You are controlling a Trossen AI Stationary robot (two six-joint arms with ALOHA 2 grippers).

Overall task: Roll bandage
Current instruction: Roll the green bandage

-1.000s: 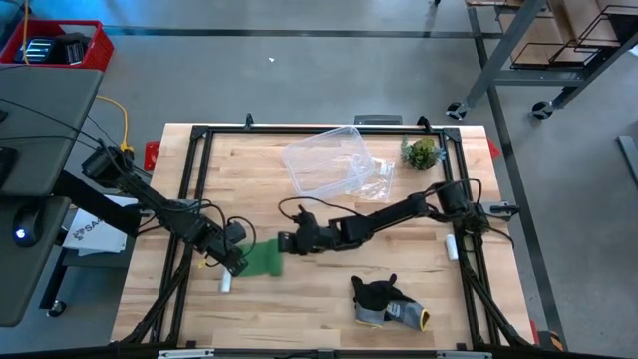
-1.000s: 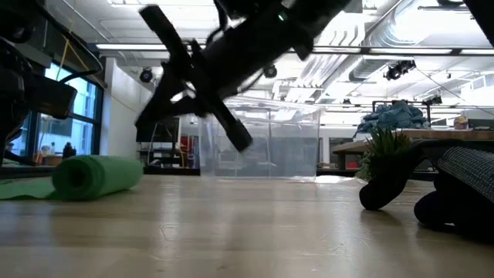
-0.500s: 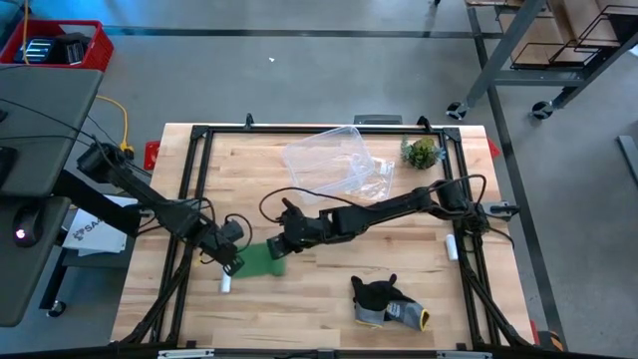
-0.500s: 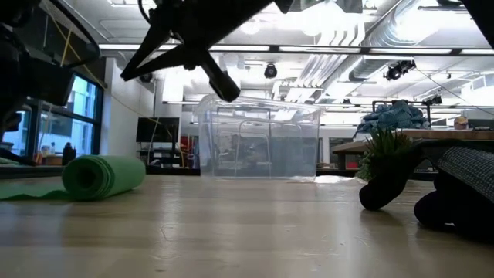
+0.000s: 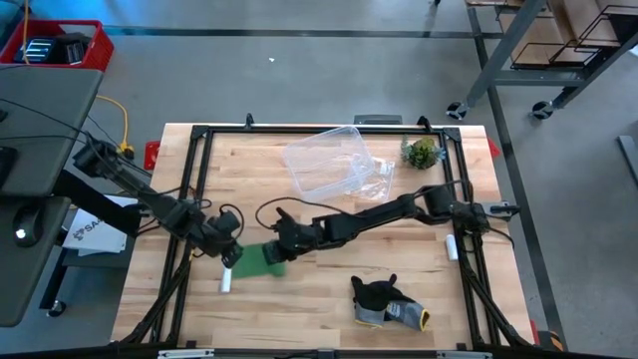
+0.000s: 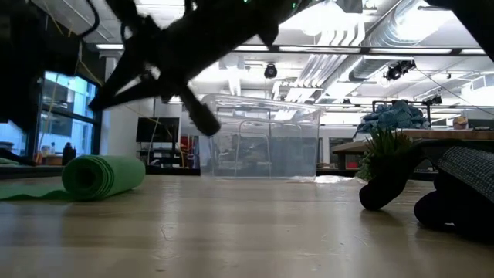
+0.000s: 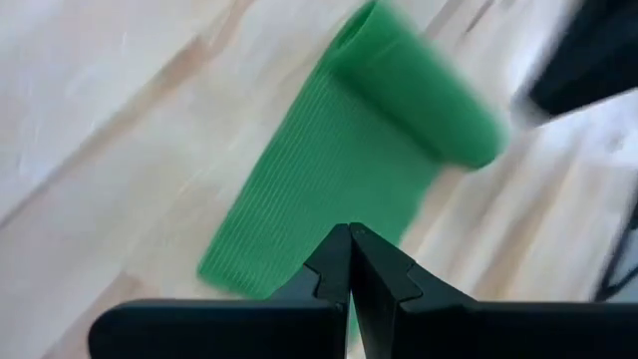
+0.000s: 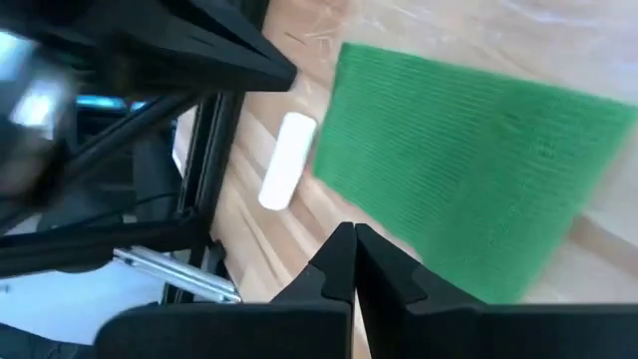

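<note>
bandage point(image 5: 261, 261) left-centre on table point(image 5: 329, 309), part rolled with flat tail toward left, left gripper point(image 5: 230, 252) closed and empty at tail end, right gripper point(image 5: 279, 242) closed and empty over roll, white cylinder point(image 5: 225, 283) just near-left

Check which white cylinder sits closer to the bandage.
The white cylinder by the table's left frame, just beside the bandage. The other white cylinder lies far off at the right frame.

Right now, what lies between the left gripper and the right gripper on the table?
In the high view, the bandage lies there: the shut left gripper is at its flat end, the shut right gripper at its rolled end.
</note>
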